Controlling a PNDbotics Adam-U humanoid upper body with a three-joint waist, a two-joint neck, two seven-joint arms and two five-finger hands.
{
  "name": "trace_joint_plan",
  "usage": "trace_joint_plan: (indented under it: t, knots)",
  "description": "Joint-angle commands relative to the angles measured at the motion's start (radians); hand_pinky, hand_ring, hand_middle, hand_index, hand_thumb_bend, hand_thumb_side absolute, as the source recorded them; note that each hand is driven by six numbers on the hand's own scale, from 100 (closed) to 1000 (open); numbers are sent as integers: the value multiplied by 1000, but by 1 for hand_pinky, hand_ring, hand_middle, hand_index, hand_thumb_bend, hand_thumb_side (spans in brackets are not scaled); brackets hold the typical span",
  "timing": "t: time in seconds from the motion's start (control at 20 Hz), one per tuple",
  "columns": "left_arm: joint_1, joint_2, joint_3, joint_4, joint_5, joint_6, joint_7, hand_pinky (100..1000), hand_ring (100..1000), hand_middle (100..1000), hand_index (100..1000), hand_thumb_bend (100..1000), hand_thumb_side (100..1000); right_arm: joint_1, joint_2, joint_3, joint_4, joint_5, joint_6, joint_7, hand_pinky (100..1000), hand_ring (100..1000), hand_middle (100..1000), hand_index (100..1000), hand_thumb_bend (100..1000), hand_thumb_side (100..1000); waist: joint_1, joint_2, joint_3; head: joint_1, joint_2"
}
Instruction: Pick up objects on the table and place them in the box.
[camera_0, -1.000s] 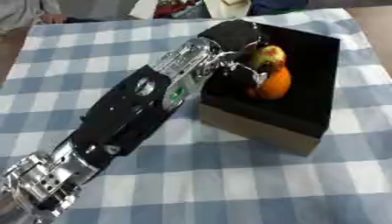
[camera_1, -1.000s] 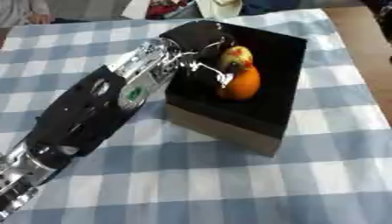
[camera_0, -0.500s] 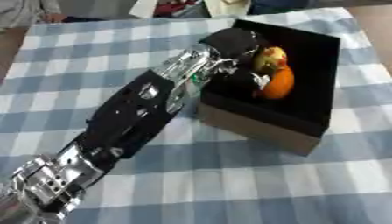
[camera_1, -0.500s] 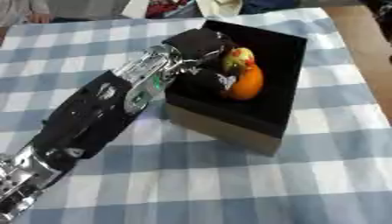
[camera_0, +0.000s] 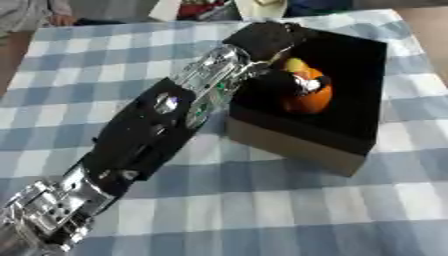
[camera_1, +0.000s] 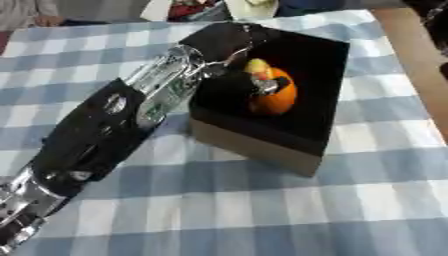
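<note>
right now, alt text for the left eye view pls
The robot's left hand reaches into a black box on a blue-and-white checked tablecloth, beside an orange fruit lying inside. A yellowish item sits just behind the fruit.

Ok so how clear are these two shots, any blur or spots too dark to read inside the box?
Left eye view: soft throughout, and the left hand merges with the black box interior. Right eye view: equally soft; the orange fruit reads well, but the dark interior hides the fingers.
</note>
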Motion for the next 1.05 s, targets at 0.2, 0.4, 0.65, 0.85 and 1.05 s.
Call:
trace_joint_plan:
  t: [0.2,0.4,0.65,0.85,1.05]
  knots:
    - [-5,51,22,-136,45,63,24,698,835,826,998,461,1000,-1,1,-7,-20,-7,5,-8,1000,896,735,897,100,779,-13,-42,13,-11,19]
    - [14,79,54,-267,114,112,36,687,814,802,975,350,1000,3,1,-12,-22,-6,3,-18,1000,895,736,895,100,777,-20,-54,27,-18,35]
    - [74,136,141,-533,313,221,110,673,783,776,947,244,1000,8,-4,-22,-23,-4,-3,-38,1000,894,736,893,100,776,-31,-69,55,-29,53]
    - [122,171,204,-608,524,233,246,663,765,764,933,223,1000,14,-8,-28,-23,-4,-6,-54,1000,894,737,892,100,777,-39,-81,76,-37,62]
    - [190,213,242,-613,672,164,402,654,754,758,921,216,1000,19,-5,-29,-28,-9,-6,-66,1000,900,739,893,100,777,-46,-92,97,-51,66]
